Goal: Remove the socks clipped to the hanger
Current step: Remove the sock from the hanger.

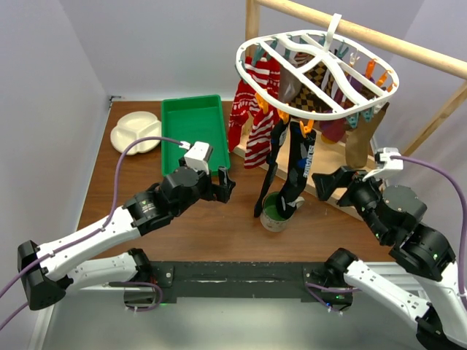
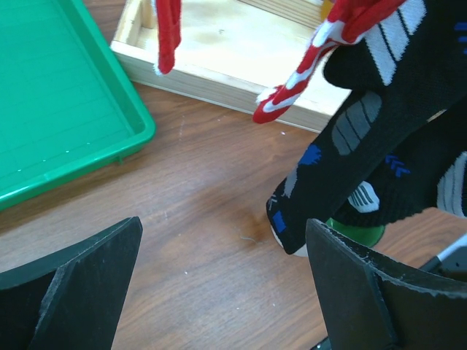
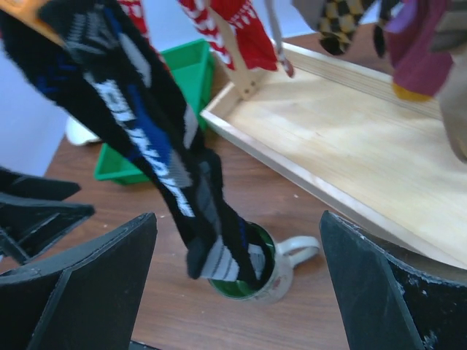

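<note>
On the brown table [image 1: 219,227] a green tray [image 1: 191,131] sits upper left of centre in the overhead view, with a white divided plate [image 1: 136,133] just to its left. A mug [image 1: 276,216] with a green inside stands at centre, in front of a light wooden base [image 3: 343,138]. The mug lies between the left gripper [image 1: 227,185] and the right gripper [image 1: 323,185], and the toe of one hanging sock dips into it. Both grippers have their jaws spread wide and hold nothing; each hovers well above the table, pointing toward the centre

The hanger [image 1: 315,71] hangs by its hook from a wooden pole [image 1: 408,45] in the upper right of that view. Its white oval is slightly tilted, with its long axis running left to right across the frame. The socks [image 1: 292,146] are clipped along its rim, and their long axes point down. There are red-and-white striped socks [image 1: 257,135] at the left and long black socks [image 1: 298,171] at the near rim. A checkered sock [image 1: 319,76] shows through the crossbars, and a maroon sock [image 1: 334,130] hangs further right
</note>
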Robot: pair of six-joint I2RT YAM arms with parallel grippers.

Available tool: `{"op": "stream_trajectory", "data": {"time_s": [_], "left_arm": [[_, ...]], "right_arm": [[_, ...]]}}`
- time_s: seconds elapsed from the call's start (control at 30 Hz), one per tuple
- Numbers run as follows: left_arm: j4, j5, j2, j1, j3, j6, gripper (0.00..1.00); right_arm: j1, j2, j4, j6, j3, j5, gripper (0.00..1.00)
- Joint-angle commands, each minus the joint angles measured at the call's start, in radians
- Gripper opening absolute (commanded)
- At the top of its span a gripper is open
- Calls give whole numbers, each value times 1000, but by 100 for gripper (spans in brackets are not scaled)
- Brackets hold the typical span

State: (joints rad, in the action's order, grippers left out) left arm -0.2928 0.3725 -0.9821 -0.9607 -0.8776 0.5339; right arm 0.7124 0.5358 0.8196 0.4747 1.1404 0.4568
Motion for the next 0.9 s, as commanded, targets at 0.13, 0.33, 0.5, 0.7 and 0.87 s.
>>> {"op": "stream_trajectory", "data": {"time_s": [0.13,0.33,0.5,0.7,0.87], "left_arm": [[73,-92,26,0,-23,-46,100],[72,-116,34,0,-21,-61,100],[76,-135,37,0,-21,-68,100],[93,-171,34,0,-15,-66,100],[122,-234,33,0,-12,-68,100]], "right_arm": [[-1,56,-230,-61,-143,-260,96],[-2,81,-352,-58,-272,-268,96],[-1,90,-427,-44,-366,-251,94],[-1,98,-464,-50,-390,-233,67],[-1,125,-415,-64,-288,-320,0]]}}
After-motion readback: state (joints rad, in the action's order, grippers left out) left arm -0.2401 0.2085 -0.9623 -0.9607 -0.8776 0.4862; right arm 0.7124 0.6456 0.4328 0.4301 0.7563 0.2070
